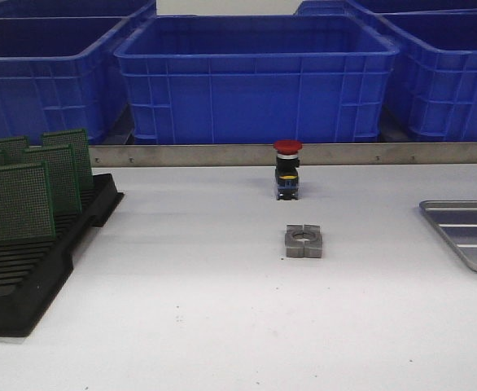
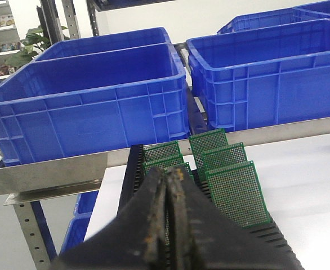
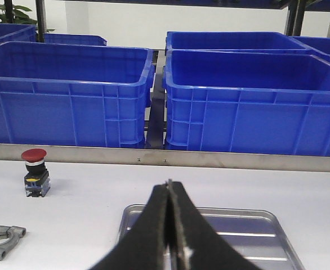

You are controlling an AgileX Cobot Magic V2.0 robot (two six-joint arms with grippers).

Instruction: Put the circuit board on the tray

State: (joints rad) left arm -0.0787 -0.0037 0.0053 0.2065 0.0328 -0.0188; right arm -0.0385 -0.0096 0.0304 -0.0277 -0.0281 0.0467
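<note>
Several green perforated circuit boards (image 1: 23,199) stand upright in a black slotted rack (image 1: 27,277) at the table's left. The silver tray (image 1: 466,232) lies at the right edge, bare as far as it shows. Neither gripper shows in the front view. In the left wrist view my left gripper (image 2: 170,171) is shut with nothing held, hovering just short of the circuit boards (image 2: 235,191) in the rack (image 2: 134,169). In the right wrist view my right gripper (image 3: 169,183) is shut and holds nothing, over the near part of the tray (image 3: 255,222).
A red-capped push button (image 1: 287,169) stands at the table's middle back, with a grey metal clamp (image 1: 304,241) in front of it. Large blue bins (image 1: 255,77) line the shelf behind a metal rail. White tabletop stretches between rack and tray.
</note>
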